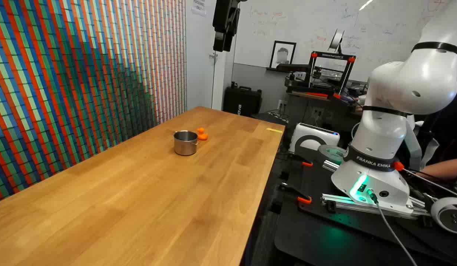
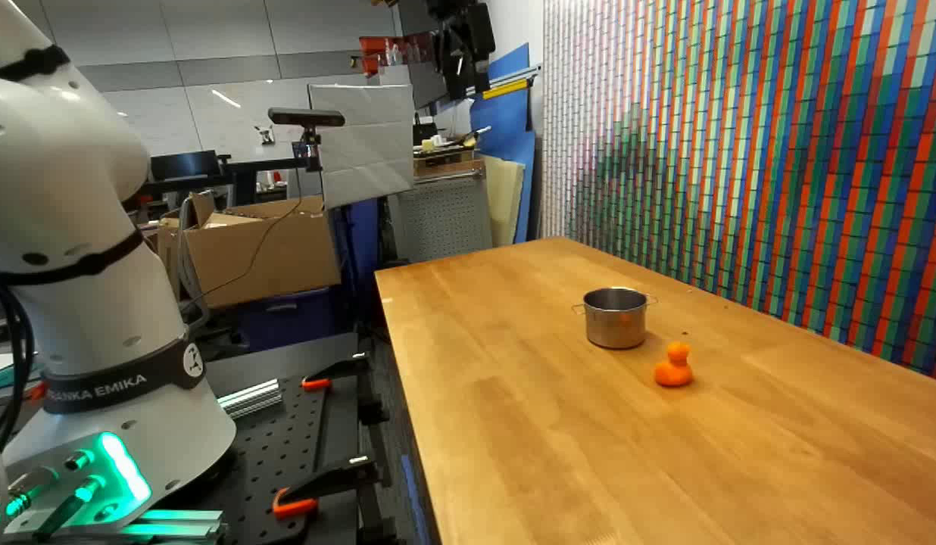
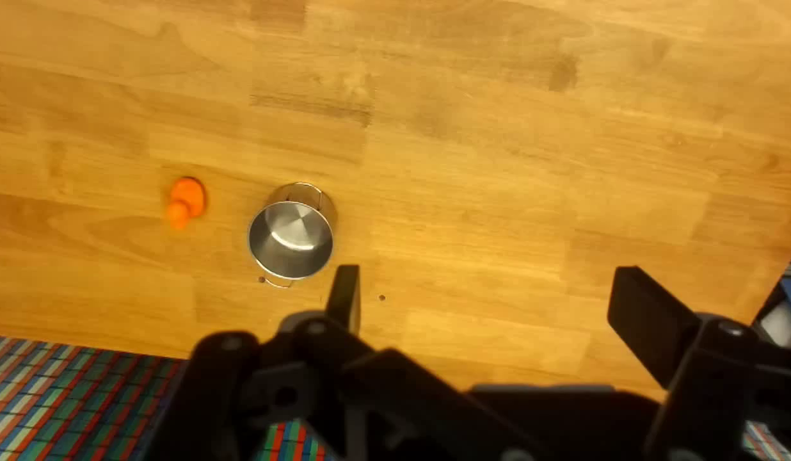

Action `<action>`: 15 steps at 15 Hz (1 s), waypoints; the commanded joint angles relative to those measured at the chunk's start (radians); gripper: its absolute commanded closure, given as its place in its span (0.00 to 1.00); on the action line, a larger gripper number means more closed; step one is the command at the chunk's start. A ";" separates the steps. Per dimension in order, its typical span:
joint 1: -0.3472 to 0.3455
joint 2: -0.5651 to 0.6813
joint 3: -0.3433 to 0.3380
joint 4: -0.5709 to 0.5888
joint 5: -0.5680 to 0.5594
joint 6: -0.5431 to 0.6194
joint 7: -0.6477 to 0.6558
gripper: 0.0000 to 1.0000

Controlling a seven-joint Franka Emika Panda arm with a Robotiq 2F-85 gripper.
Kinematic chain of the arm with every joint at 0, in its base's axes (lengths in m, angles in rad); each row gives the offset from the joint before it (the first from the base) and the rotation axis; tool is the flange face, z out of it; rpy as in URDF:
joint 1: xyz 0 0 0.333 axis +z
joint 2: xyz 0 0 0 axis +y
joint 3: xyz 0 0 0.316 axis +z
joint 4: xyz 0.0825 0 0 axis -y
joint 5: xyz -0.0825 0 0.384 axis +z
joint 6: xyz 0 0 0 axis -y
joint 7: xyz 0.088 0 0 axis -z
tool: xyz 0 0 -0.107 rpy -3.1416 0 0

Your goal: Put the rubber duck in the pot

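Note:
The rubber duck (image 1: 202, 136) is small and orange and stands upright on the wooden table beside the pot (image 1: 185, 146). The pot is short, shiny grey metal with thin wire handles. An exterior view also shows the duck (image 2: 673, 371) and the pot (image 2: 616, 327), with a gap between them. In the wrist view the duck (image 3: 188, 197) lies left of the pot (image 3: 292, 240), whose visible inside is empty. My black gripper (image 3: 487, 272) is open with nothing between its fingers. It hangs high above the table in both exterior views (image 1: 223, 46) (image 2: 466, 85).
The wooden table (image 1: 139, 207) has a multicoloured striped wall (image 1: 84, 74) along its far long side. The robot base (image 1: 372, 177) stands on a black mount on the opposite side. Clamps with orange tips (image 2: 295, 506) sit at the mount's edge. A yellow strip (image 1: 274, 130) lies near a table corner.

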 commanded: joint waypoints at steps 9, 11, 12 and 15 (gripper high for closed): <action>-0.101 0.132 -0.047 0.081 -0.175 0.176 0.046 0.00; -0.153 0.199 -0.073 0.117 -0.269 0.259 0.091 0.00; -0.176 0.244 -0.092 0.145 -0.307 0.288 0.107 0.00; -0.219 0.375 -0.151 0.228 -0.394 0.321 0.163 0.00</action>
